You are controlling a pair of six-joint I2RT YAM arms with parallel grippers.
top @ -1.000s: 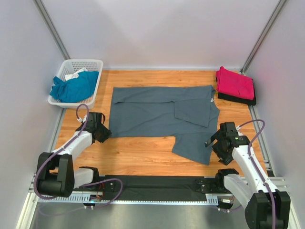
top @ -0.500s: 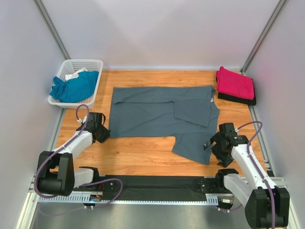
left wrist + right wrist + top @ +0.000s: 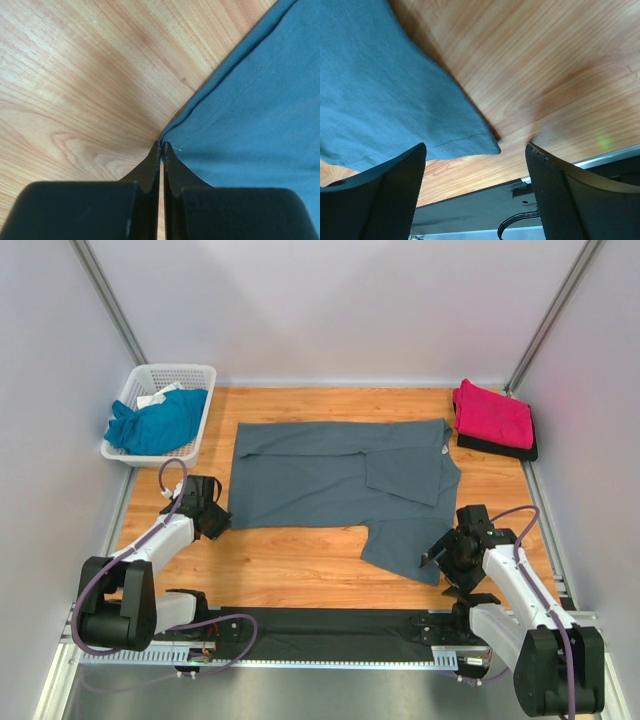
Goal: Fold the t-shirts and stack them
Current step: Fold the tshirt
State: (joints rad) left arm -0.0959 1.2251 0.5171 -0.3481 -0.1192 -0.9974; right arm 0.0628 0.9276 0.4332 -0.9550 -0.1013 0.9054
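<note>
Now left fingers (image 3: 149, 169) sit closed at the grey t-shirt (image 3: 320, 475) corner, right fingers (image 3: 385, 195) open

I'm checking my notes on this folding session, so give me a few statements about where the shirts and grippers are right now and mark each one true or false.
1. The left gripper is shut at the grey t-shirt's near left corner. True.
2. The right gripper is clamped on the pink t-shirt. False: its jaws stand open at the grey t-shirt's near right corner.
3. The teal t-shirt lies in the white basket. True.
4. The pink t-shirt is spread out flat beside the basket. False: it sits folded at the far right corner of the table, on a dark folded item.
</note>
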